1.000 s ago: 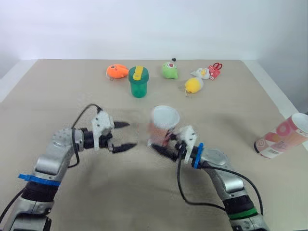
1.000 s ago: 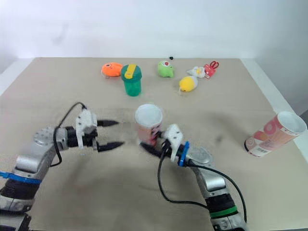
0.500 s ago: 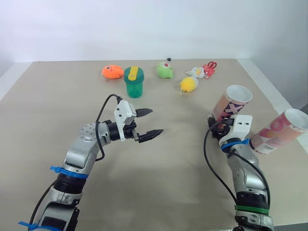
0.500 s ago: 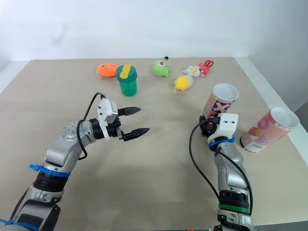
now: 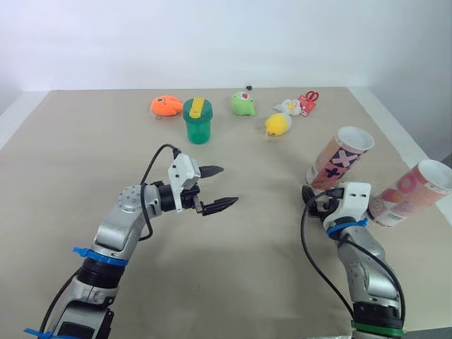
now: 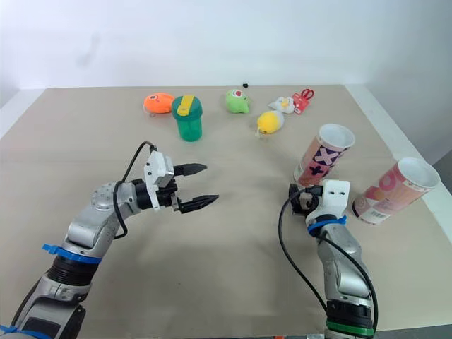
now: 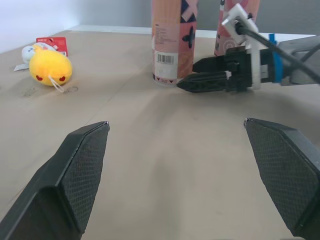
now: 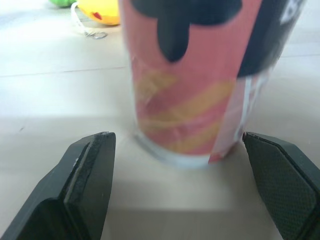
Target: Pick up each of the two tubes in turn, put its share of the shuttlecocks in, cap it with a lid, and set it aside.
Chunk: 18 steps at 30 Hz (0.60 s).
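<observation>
The nearer tube (image 5: 337, 157) stands upright on the right side of the counter (image 5: 233, 261), its mouth closed by a white lid. It is pink with yellow stripes and bold black cross and plus marks. Low on its side is a barcode (image 7: 164, 58) under a block of small print that I cannot read.

The right hand (image 5: 309, 198) sits low on the counter at the foot of this tube. Its two black fingers (image 8: 90, 170) are spread wide and hold nothing, with the tips just short of the tube's base.

A second tube (image 5: 412, 193) stands further right, near the counter's edge. It is pink with white ring patterns and is also capped.

The left hand (image 5: 227, 186) hangs above the middle of the counter, well apart from both tubes. Its fingers are spread and empty.

Along the far side stand a green cup (image 5: 198, 121) with a yellow strap on its lid, an orange toy (image 5: 167, 106), a green toy (image 5: 244, 103), a yellow toy (image 5: 278, 125), a small white toy (image 5: 290, 106) and a red packet (image 5: 308, 99) whose writing is too small to read.
</observation>
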Available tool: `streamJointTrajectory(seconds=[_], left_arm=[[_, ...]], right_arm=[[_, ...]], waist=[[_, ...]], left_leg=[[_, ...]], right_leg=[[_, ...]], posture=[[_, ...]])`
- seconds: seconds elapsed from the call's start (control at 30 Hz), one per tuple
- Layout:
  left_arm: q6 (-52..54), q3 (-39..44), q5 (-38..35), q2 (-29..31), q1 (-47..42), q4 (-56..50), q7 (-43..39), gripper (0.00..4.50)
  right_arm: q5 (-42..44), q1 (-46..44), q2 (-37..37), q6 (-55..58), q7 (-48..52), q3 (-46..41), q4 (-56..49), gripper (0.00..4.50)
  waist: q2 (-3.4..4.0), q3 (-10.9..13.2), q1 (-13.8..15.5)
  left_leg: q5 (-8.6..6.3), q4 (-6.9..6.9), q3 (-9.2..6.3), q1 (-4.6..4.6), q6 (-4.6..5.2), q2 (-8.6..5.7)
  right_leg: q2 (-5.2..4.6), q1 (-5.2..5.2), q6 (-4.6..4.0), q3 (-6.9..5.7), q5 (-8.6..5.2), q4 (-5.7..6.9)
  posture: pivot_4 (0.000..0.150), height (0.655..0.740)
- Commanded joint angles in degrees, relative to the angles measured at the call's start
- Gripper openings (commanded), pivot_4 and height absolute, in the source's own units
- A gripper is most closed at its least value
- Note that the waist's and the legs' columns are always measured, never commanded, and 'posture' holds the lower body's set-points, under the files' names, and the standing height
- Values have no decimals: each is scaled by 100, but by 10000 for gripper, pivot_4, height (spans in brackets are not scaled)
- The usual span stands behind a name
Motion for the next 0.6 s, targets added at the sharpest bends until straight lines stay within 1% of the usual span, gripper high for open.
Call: streamJointTrajectory(seconds=[0.03,0.17,0.23,0.33,0.43,0.5,0.6], left_arm=[[-107,331,-42,139,162,-124,146,45000],[-103,800,-91,238,670,-312,576,45000],[-194,977,10,342,1089,-559,736,45000],[-268,1151,52,517,1816,-967,842,45000],[-312,1177,53,579,2186,-1178,920,45000],[-360,1168,111,593,2310,-1269,1011,45000],[-356,1199,79,563,2375,-1296,1156,45000]], right_arm=[[368,427,-161,-77,647,168,-759,43509],[756,543,-684,-24,1909,953,-1507,43509],[706,395,-900,14,2273,1320,-1572,43509],[479,-70,-928,-106,2405,1761,-1269,43509],[433,-318,-784,-161,2352,1883,-985,43509],[407,-370,-712,-223,2358,1923,-830,43509],[348,-368,-652,-361,2424,1991,-594,43509]], waist=[[1,0,-4],[2,2,-60],[2,2,-75],[-5,2,-42],[-9,4,21],[-9,4,82],[-9,4,99]], left_leg=[[-1,0,1,0,1,2],[-3,0,10,12,4,15],[-1,5,8,14,5,18],[0,6,14,24,7,44],[10,8,22,16,8,44],[18,8,22,7,5,43],[18,8,31,5,4,39]], right_leg=[[1,0,-1,0,-1,0],[-1,-6,8,15,-3,0],[5,-6,31,14,-11,0],[12,-1,19,10,-1,0],[15,-1,20,8,3,0],[12,-2,27,3,4,-2],[4,-3,30,6,4,-5]], posture=[[1500,7400],[1500,7400],[1500,7400],[1500,7400],[1500,7400],[1500,7400],[1500,7400]])
